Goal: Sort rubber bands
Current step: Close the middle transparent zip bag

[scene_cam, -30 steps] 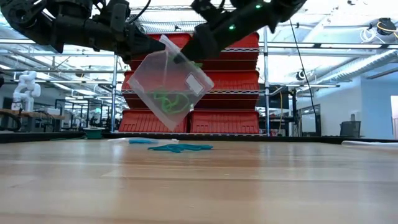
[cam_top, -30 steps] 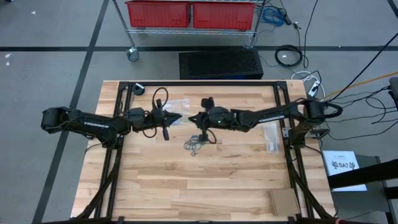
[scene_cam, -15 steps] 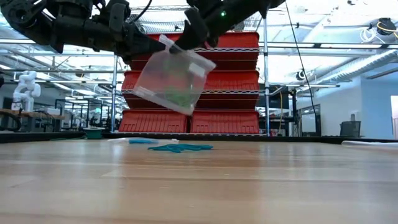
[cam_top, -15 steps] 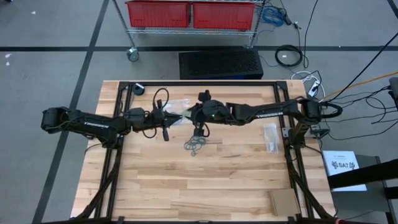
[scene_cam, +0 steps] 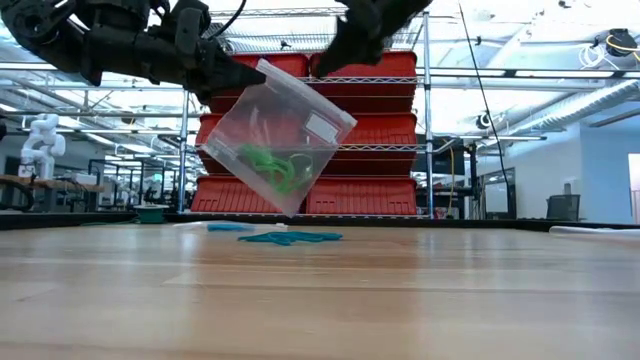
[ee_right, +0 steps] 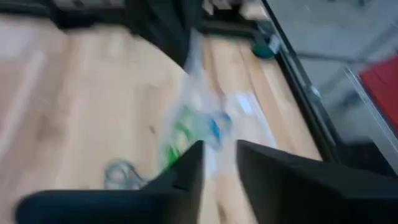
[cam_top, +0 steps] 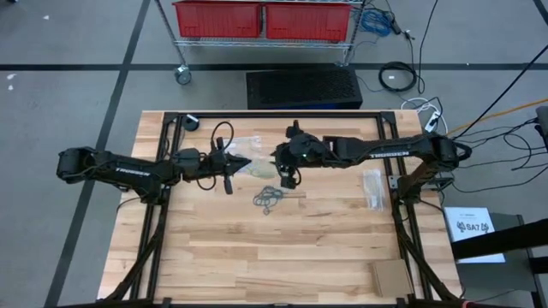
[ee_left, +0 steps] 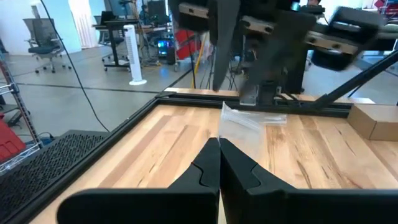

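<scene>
Clear bag hangs above the table, pinched at one corner by clenched left gripper. Right gripper, fingers parted, holds nothing. Green rubber bands inside; tilt risks spillage onto grey bands lying loose.

Clear glossy plastic bag; pale, smooth-planked wooden table; matt black metal frame.

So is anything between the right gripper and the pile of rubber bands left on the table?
The clear bag, partly. The right gripper, jaws apart, hangs beside the clear bag that the left gripper holds shut; the loose rubber bands lie uncovered on the table just below it.
</scene>
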Robot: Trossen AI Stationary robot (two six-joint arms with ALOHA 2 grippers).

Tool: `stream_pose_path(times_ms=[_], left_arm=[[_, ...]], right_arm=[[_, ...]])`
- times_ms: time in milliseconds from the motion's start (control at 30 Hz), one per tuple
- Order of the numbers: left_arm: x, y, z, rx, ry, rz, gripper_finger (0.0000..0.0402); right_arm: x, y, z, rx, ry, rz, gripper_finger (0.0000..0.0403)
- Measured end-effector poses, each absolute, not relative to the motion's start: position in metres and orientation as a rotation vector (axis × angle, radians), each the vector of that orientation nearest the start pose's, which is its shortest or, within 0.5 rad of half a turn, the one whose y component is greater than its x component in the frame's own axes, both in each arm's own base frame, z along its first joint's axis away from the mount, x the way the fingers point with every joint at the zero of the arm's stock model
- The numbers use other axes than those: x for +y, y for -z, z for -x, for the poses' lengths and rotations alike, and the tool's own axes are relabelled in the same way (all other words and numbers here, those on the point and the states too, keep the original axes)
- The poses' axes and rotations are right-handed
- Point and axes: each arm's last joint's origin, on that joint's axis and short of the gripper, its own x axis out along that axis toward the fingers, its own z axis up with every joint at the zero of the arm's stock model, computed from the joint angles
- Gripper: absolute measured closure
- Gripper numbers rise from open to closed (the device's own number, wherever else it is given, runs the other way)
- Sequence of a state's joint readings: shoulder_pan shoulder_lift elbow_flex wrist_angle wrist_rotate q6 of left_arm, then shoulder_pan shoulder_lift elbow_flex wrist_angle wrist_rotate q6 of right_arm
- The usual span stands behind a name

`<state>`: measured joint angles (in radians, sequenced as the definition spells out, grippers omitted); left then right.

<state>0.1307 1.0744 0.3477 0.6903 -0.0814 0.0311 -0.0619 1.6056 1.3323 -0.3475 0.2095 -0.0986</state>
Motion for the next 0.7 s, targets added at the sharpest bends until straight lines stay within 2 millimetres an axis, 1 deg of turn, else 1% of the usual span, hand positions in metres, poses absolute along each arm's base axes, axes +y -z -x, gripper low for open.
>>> stream_pose_path(times_ms=[67,100,200,267,333,433,533,700], left_arm=[[0.03,-0.213,-0.213,0.048,-0.212,-0.025,0.0401],[0.031,-0.212,-0.214,0.058,-0.213,-0.023,0.0401],[0.033,-0.214,-0.222,0.076,-0.245,-0.03,0.0401],[0.036,-0.216,-0.23,0.107,-0.268,-0.042,0.0401],[0.04,-0.217,-0.24,0.143,-0.279,-0.06,0.0401],[0.05,-0.225,-0.26,0.179,-0.313,-0.1,0.0401],[0.061,-0.23,-0.284,0.243,-0.349,-0.127,0.0401],[0.072,-0.223,-0.332,0.333,-0.345,-0.161,0.0401]], right_arm=[[-0.025,-0.304,-0.35,0.692,0.299,0.161,0.0381],[-0.023,-0.303,-0.345,0.731,0.33,0.168,0.0391],[-0.017,-0.293,-0.332,0.853,0.404,0.144,0.0399],[-0.014,-0.278,-0.322,0.927,0.449,0.139,0.0401],[-0.013,-0.259,-0.308,0.971,0.475,0.103,0.0402],[-0.012,-0.234,-0.283,0.968,0.523,0.011,0.0402],[-0.006,-0.217,-0.259,0.925,0.545,-0.065,0.0403],[0.008,-0.212,-0.234,0.825,0.546,-0.153,0.0403]])
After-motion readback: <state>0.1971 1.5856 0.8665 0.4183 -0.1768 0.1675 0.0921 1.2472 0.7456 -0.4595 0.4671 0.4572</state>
